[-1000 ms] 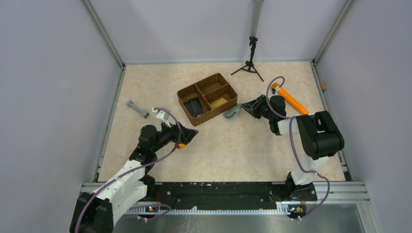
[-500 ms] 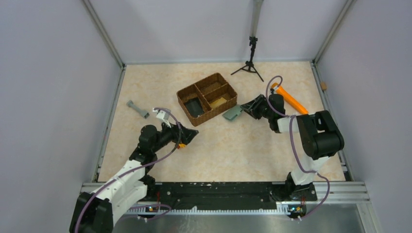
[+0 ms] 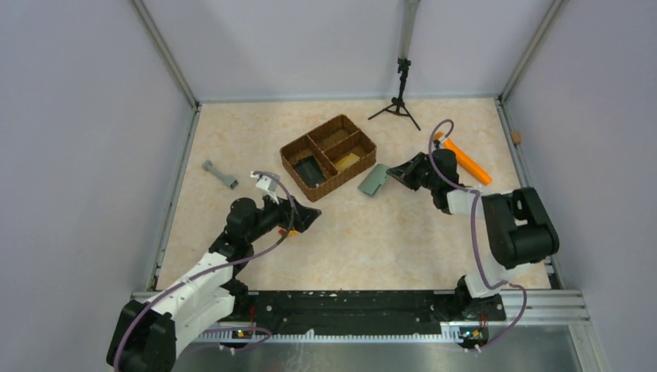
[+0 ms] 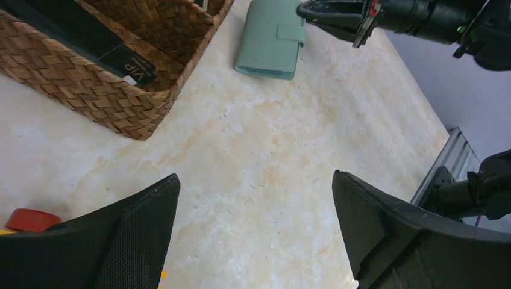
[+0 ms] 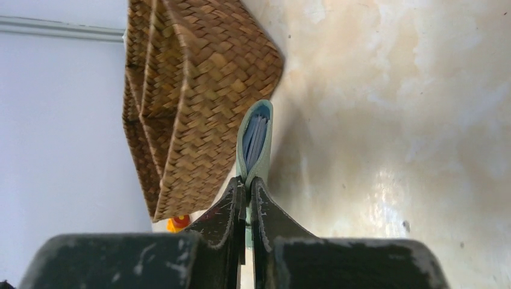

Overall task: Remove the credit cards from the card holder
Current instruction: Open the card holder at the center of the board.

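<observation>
Top view
- My right hand (image 3: 395, 175): fingers clamped on the 3 o'clock edge of the card holder (image 3: 373, 180).
- Card holder: folded shut and held above the worktop (image 3: 372, 240), just beside the basket (image 3: 328, 157), at its 4 o'clock.
- My left hand (image 3: 306, 219): low over the worktop at the basket's 7 o'clock, holding nothing.

Left wrist view
- My left hand (image 4: 254, 177): fingers (image 4: 138, 241) wide apart, bare worktop between them.
- Card holder (image 4: 270, 39): at 12 o'clock, held tilted in the air, its tab toward my right hand (image 4: 328, 13).
- Basket (image 4: 90, 78): at 10 o'clock.

Right wrist view
- My right hand (image 5: 248, 183): fingers pressed together on the near edge of the card holder (image 5: 256, 141).
- Credit cards (image 5: 254, 135): thin blue-grey edges inside the holder's fold.
- Basket (image 5: 193, 102): at the holder's 10 o'clock, close beside it.
</observation>
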`<state>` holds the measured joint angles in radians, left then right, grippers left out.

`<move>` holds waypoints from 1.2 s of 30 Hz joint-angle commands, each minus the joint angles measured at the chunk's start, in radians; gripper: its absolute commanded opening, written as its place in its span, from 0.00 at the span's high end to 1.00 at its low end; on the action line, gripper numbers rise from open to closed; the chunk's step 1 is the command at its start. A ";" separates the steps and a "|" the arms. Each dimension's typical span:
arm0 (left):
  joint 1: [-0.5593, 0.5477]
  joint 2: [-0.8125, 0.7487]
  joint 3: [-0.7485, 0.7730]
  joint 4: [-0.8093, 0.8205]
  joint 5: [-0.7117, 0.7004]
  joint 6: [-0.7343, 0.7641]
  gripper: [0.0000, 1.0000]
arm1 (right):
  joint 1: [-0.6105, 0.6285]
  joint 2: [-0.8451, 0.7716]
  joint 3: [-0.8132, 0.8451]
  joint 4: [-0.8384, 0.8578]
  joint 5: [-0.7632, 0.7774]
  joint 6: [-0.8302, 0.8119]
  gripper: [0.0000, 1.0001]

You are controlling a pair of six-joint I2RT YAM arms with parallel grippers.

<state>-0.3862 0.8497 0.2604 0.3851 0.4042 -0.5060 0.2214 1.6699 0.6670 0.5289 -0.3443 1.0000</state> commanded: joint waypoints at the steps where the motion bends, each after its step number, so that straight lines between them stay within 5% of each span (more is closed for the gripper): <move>1: -0.101 -0.012 0.063 -0.021 -0.110 0.080 0.01 | 0.029 -0.178 -0.014 -0.105 0.034 -0.048 1.00; 8: -0.255 -0.010 0.203 -0.169 -0.301 0.139 0.01 | 0.113 -0.433 0.011 -0.459 0.229 -0.009 1.00; 12: -0.379 0.033 0.294 -0.234 -0.433 0.216 0.01 | 0.156 -0.533 0.039 -0.649 0.314 0.152 1.00; 22: -0.665 0.394 0.691 -0.515 -0.647 0.437 0.01 | 0.198 -0.631 0.119 -0.862 0.277 0.361 1.00; 36: -0.696 0.651 0.926 -0.635 -0.641 0.544 0.01 | 0.200 -0.673 0.131 -0.911 0.215 0.425 1.00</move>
<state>-1.0805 1.4761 1.1286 -0.2249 -0.2062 -0.0082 0.4122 1.0355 0.7540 -0.3935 -0.0937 1.3949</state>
